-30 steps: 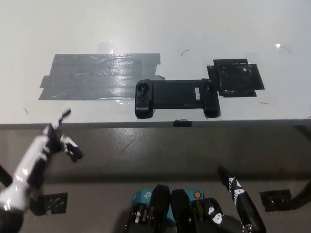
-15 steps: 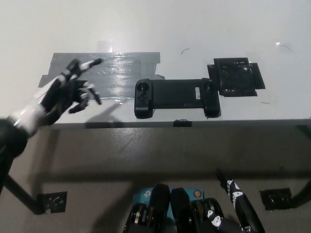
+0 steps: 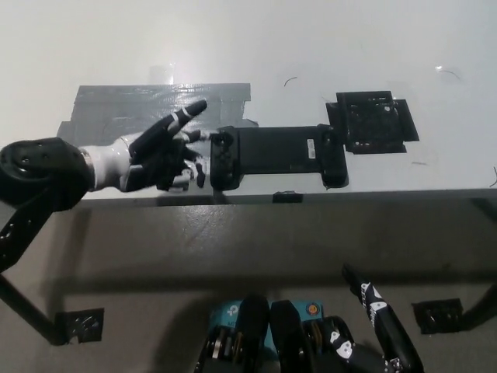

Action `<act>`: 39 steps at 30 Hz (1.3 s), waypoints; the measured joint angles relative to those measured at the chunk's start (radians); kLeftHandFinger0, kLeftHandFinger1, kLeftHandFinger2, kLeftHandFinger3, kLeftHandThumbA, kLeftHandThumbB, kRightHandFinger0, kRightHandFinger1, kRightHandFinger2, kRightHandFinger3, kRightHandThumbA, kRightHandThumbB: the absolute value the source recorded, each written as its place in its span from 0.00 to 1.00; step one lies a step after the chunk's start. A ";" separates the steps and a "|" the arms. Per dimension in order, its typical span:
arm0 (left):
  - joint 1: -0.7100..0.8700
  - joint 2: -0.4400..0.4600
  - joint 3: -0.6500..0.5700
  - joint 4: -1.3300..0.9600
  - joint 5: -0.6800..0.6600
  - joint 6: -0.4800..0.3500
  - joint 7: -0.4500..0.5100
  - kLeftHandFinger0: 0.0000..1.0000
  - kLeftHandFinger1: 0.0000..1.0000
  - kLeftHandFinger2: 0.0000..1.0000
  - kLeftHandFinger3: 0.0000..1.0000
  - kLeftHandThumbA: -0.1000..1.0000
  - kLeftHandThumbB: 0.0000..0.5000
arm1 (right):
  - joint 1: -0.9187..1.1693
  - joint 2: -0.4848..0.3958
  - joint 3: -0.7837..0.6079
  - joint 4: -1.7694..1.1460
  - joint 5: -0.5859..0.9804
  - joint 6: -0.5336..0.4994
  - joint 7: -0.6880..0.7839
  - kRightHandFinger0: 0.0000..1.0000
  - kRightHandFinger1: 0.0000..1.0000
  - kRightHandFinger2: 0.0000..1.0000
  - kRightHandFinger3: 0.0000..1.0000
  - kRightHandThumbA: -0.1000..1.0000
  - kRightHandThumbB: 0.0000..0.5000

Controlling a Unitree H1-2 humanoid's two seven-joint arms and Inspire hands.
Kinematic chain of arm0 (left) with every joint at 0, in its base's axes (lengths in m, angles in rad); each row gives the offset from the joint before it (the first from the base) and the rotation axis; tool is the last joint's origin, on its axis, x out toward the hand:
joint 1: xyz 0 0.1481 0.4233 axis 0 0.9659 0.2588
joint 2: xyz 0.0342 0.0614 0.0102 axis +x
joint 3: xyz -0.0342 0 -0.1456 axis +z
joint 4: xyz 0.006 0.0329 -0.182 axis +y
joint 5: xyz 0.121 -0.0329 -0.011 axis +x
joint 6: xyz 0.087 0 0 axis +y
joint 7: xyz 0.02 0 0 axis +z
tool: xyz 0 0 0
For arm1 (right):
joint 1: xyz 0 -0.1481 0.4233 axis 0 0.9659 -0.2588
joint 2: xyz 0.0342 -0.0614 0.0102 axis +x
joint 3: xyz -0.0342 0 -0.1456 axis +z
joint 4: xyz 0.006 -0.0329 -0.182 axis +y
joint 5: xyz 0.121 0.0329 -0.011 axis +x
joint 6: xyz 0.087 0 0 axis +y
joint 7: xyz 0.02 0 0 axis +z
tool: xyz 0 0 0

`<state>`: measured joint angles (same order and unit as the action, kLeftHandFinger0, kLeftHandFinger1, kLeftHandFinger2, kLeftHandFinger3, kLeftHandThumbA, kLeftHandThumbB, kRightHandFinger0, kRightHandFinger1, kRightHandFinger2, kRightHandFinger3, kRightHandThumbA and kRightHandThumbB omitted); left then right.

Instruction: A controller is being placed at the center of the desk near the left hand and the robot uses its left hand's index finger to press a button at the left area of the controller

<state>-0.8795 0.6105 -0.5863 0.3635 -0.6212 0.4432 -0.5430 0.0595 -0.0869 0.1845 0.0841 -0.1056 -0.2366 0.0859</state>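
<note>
One second has carried the left hand [image 3: 159, 154] from below the near edge of the counter [image 3: 311, 39] up and across it: half a second back it hung over the grey tape patch [image 3: 116, 116], well apart from the controller [image 3: 278, 155], and now it sits just beside the controller's left grip. Its fingers are spread apart and hold nothing, the longest one pointing up and to the right above the tape, the next one reaching over the grip, the lower ones curled close to the grip's edge; whether any of them touches it I cannot tell. The controller lies flat and lengthwise near the counter's front edge, between the tape and a black square patch [image 3: 371, 122], seemingly unmoved. My judgement is that the approach is nearly done but the press may not be, though a fingertip is at the round button [image 3: 222, 144]. The right hand [image 3: 380, 318] rests low at the bottom right, its fingers unclear.
</note>
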 measured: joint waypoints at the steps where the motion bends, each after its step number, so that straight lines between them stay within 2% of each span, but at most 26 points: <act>1: -0.003 0.000 -0.012 0.014 -0.006 0.002 -0.004 0.00 0.00 0.20 1.00 1.00 0.86 | -0.001 -0.001 0.000 -0.001 -0.002 0.000 0.000 1.00 1.00 1.00 1.00 0.66 0.44; 4: -0.008 0.000 -0.035 0.040 -0.011 0.007 -0.012 0.00 0.00 0.17 1.00 1.00 0.87 | -0.004 -0.004 0.000 -0.002 -0.008 0.000 0.001 1.00 1.00 1.00 1.00 0.65 0.43; 5: -0.009 0.000 -0.038 0.044 -0.011 0.007 -0.013 0.00 0.00 0.10 1.00 1.00 0.88 | -0.005 -0.006 0.000 -0.003 -0.009 0.000 0.001 1.00 1.00 1.00 1.00 0.65 0.43; 8: -0.015 0.000 -0.054 0.066 -0.011 0.010 -0.022 0.00 0.00 0.00 1.00 1.00 0.89 | -0.007 -0.010 0.000 -0.003 -0.011 0.000 0.002 1.00 1.00 1.00 1.00 0.65 0.44; 9: -0.019 0.000 -0.061 0.076 -0.011 0.010 -0.026 0.00 0.00 0.00 1.00 1.00 0.88 | -0.008 -0.011 0.000 -0.003 -0.011 0.000 0.002 1.00 1.00 1.00 1.00 0.65 0.43; 13: -0.037 0.000 -0.072 0.121 -0.016 0.011 -0.039 0.00 0.00 0.00 1.00 1.00 0.96 | -0.012 -0.012 0.000 -0.003 -0.011 0.000 0.002 1.00 1.00 1.00 1.00 0.65 0.43; 15: -0.047 0.000 -0.074 0.139 -0.019 0.011 -0.047 0.00 0.00 0.04 1.00 1.00 0.98 | -0.015 -0.012 0.000 -0.003 -0.011 0.000 0.002 1.00 1.00 1.00 1.00 0.65 0.44; 23: -0.066 -0.016 -0.071 0.177 -0.020 0.011 -0.068 0.00 0.00 0.07 1.00 1.00 0.99 | -0.019 -0.012 0.000 -0.003 -0.011 0.000 0.003 1.00 1.00 1.00 1.00 0.65 0.43; 30: -0.075 -0.035 -0.052 0.200 -0.008 0.012 -0.074 0.00 0.00 0.08 1.00 1.00 0.94 | -0.024 -0.012 0.000 -0.003 -0.011 0.000 0.005 1.00 1.00 1.00 1.00 0.63 0.42; 39: -0.079 -0.049 -0.029 0.204 0.038 0.012 -0.077 0.00 0.00 0.09 1.00 1.00 1.00 | -0.026 -0.012 -0.001 -0.004 -0.010 0.000 0.012 1.00 1.00 1.00 1.00 0.62 0.42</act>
<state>-0.9581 0.5619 -0.6155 0.5676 -0.5830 0.4548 -0.6196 0.0331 -0.0989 0.1839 0.0798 -0.1161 -0.2363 0.0979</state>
